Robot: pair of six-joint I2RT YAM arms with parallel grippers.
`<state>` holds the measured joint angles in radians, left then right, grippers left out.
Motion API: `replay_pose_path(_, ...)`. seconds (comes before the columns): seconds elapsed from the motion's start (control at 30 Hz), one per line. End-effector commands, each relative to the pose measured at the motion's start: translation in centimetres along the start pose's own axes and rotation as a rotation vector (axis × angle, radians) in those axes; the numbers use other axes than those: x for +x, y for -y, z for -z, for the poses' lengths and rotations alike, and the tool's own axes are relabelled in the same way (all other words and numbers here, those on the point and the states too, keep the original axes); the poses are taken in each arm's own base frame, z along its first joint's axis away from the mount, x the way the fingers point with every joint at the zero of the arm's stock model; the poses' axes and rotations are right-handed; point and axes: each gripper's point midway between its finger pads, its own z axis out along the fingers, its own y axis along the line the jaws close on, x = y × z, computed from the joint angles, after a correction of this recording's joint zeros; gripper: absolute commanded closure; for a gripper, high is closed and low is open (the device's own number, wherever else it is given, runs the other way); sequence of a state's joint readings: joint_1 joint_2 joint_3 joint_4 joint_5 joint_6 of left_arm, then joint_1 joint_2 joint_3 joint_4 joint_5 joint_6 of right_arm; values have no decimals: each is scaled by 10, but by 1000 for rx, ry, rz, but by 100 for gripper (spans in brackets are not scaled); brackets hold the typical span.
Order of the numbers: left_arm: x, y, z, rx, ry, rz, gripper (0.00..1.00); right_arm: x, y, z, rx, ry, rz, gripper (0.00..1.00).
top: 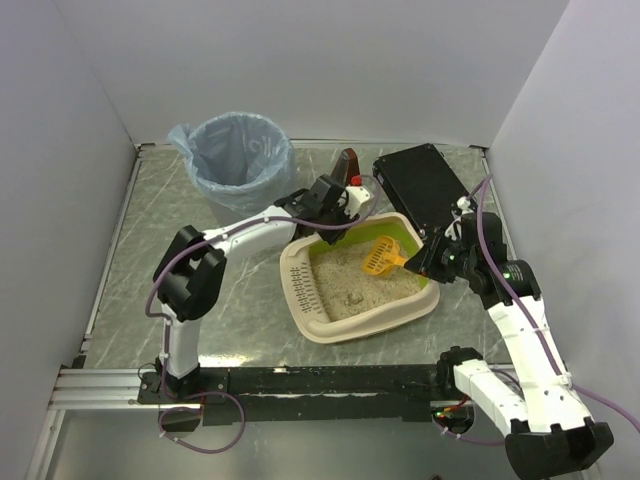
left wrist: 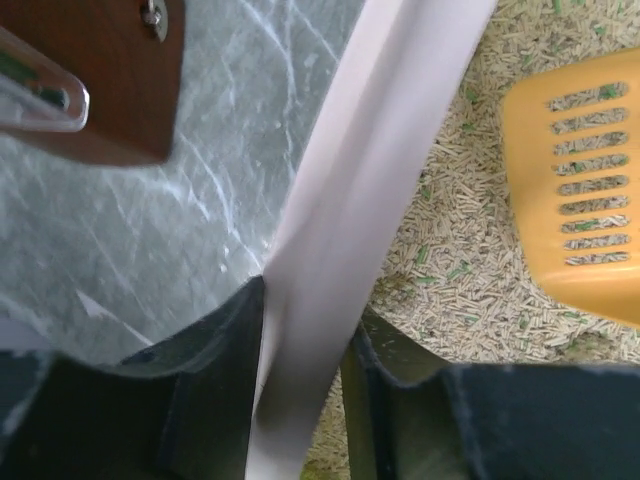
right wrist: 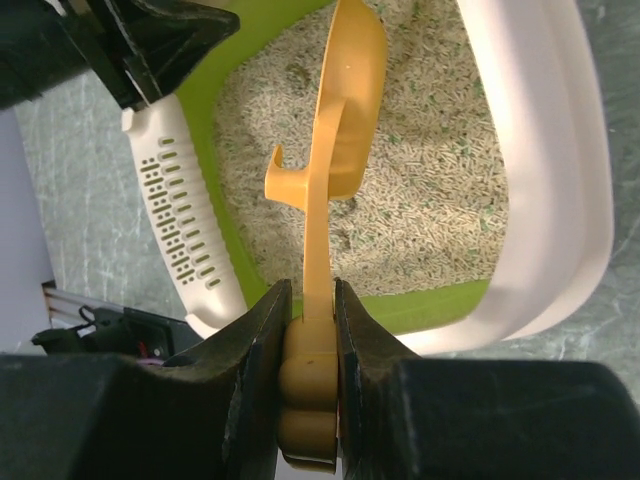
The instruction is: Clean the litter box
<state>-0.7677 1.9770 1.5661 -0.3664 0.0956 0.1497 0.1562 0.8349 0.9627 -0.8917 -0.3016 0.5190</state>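
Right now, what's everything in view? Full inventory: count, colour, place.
litter box: 1, cream with lime-green inner wall, table centre
litter: one bed, sandy grey, inside the litter box
scoop: 1, yellow, slotted, over the litter
bin: 1, blue bag liner, far left
black case: 1, black, far right
brown object: 1, dark brown, far edge beside the bin; identity unclear
table: 1, grey marbled
left gripper: 1, black, clamped on the box's far rim
right gripper: 1, black, shut on the scoop's handle
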Motion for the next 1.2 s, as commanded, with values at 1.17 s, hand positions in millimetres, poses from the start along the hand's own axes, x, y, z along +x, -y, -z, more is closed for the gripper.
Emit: replay_pose_path(1.17, 44, 19, 106, -350, 80, 597, 99, 65, -33, -87, -77, -393, 35, 100)
